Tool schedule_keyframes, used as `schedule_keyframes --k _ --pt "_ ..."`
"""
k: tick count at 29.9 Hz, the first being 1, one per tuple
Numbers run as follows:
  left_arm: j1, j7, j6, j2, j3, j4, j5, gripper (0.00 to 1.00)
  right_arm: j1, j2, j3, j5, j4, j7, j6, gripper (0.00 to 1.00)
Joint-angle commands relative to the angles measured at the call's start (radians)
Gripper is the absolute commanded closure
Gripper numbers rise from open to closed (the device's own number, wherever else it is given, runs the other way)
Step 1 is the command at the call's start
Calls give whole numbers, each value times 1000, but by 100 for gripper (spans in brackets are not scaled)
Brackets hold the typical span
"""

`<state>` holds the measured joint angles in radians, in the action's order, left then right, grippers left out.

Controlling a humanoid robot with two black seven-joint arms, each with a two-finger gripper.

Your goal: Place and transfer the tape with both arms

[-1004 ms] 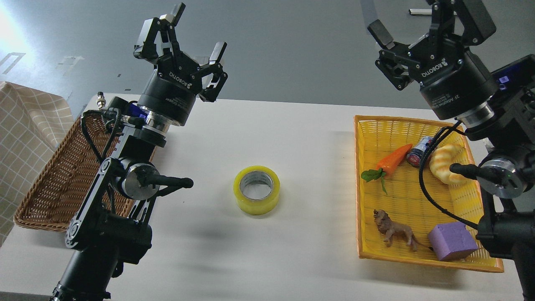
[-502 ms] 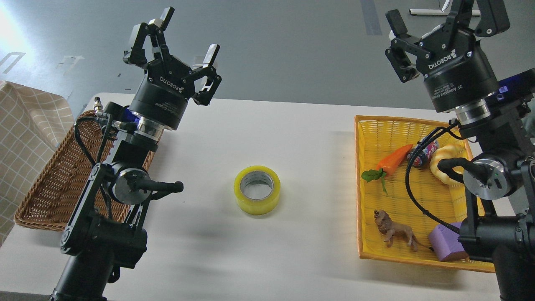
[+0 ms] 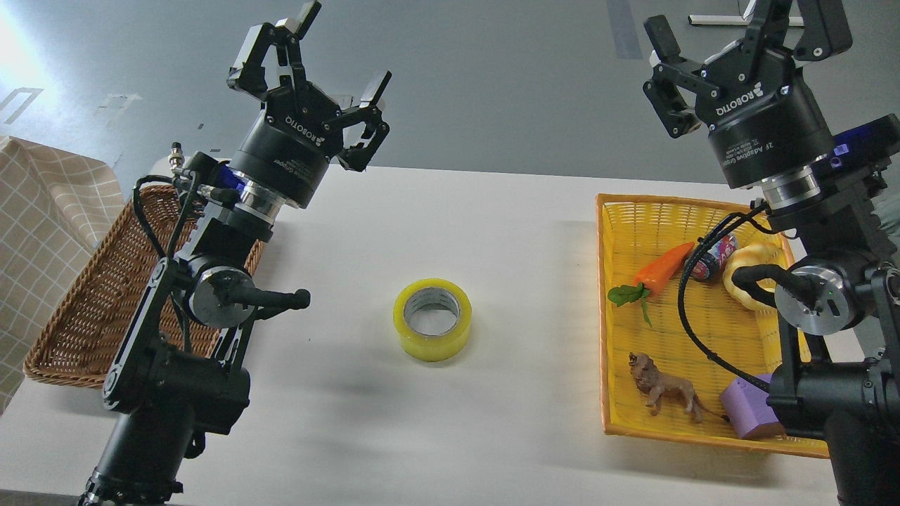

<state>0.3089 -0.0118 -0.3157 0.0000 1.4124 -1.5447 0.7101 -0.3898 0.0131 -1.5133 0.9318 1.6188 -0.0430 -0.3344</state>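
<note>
The tape (image 3: pixel 432 319), a yellow translucent roll with a grey-white core, lies flat on the white table (image 3: pixel 492 246) at its middle, core hole facing up. My left gripper (image 3: pixel 341 46) is open and empty, raised high above the table's far left, well up and left of the tape. My right gripper (image 3: pixel 738 24) is open and empty, raised above the far end of the yellow basket, far right of the tape; its right finger is cut off by the top edge.
A brown wicker basket (image 3: pixel 84 309) stands at the left edge, partly behind my left arm. A yellow basket (image 3: pixel 619 295) at the right holds a toy carrot (image 3: pixel 661 268), a small can (image 3: pixel 710 258), a croissant-shaped bread (image 3: pixel 745 270), a lion figure (image 3: pixel 664 388) and a purple block (image 3: pixel 749 411).
My left gripper dipped left, then swung back right and up. My right gripper moved slightly right, away from the table's middle, then held. The tape has not moved.
</note>
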Motion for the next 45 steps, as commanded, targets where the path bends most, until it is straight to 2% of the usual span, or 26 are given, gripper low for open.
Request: schedule_keyframes --k 1,4,7,10,12,13,16,20,22,26,34,38,41,45 --pt "13 -5 44 0 -4 8 15 2 -26 -5 1 1 -3 0 0 0" --pt "47 -5 90 0 -24 23 40 2 -32 -4 4 1 -8 0 0 0" --pt "88 1 151 156 -160 37 376 2 -26 4 10 5 -10 0 0 0" --pt "94 -5 204 233 -242 54 550 2 -18 5 10 5 -10 0 0 0" --pt "93 -7 279 284 -299 54 736 2 -14 5 10 4 -8 0 0 0" --pt "91 -7 291 290 -305 51 774 2 -11 5 10 4 -8 0 0 0" --pt "84 -8 302 311 -313 44 916 2 -7 5 10 4 -7 0 0 0" --pt "70 -51 308 348 -343 25 1153 2 -11 5 7 4 -3 0 2 0" --pt "67 -54 310 351 -357 21 1237 2 -14 5 7 4 -5 2 5 0" --pt "-17 -56 326 354 -392 23 1472 2 -20 14 5 2 -4 6 5 0" --pt "-134 -59 340 328 -376 11 1472 2 -35 31 12 2 -8 41 3 0" --pt "-137 -68 385 310 -375 6 1472 2 -35 31 12 2 -10 43 3 0" --pt "-134 -79 391 314 -395 5 1468 2 -38 31 12 2 -10 46 5 0" --pt "-148 -69 391 327 -415 6 1472 2 -66 31 12 4 -17 69 11 0"
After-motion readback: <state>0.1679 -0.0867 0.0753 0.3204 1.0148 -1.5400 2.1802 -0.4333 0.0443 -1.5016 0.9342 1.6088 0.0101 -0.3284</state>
